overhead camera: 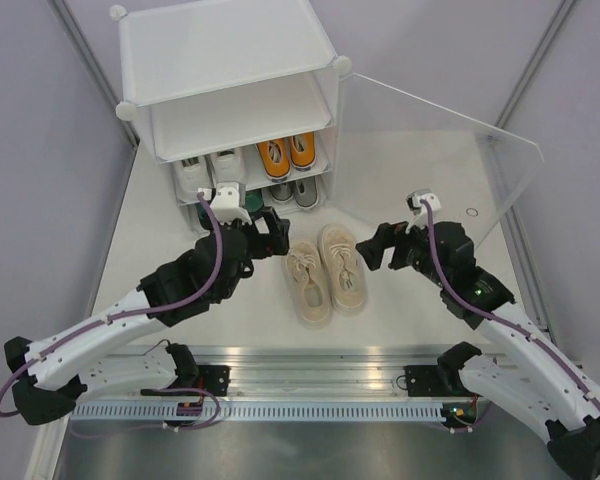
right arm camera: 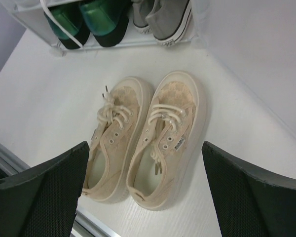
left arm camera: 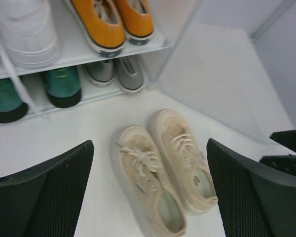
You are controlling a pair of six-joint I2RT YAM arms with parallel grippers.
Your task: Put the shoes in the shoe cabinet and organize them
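The beige pair of shoes (overhead camera: pixel 325 272) lies side by side on the table in front of the shoe cabinet (overhead camera: pixel 230 50), toes toward it. My left gripper (overhead camera: pixel 273 232) hovers left of the pair, open and empty; in its wrist view the beige shoes (left arm camera: pixel 160 177) lie between and below the jaws. My right gripper (overhead camera: pixel 372 248) stands open to the right of the pair, with nothing between its spread fingers. The orange pair (left arm camera: pixel 108 22) and white pair (left arm camera: pixel 24 29) sit on a shelf, with the green pair (left arm camera: pixel 61 86) and grey pair (left arm camera: pixel 116 74) below.
The cabinet's clear door panel (overhead camera: pixel 450 150) swings open to the right, behind my right arm. The cabinet's upper shelf (overhead camera: pixel 240 115) shows nothing on it. A metal rail (overhead camera: pixel 310 375) runs along the table's near edge.
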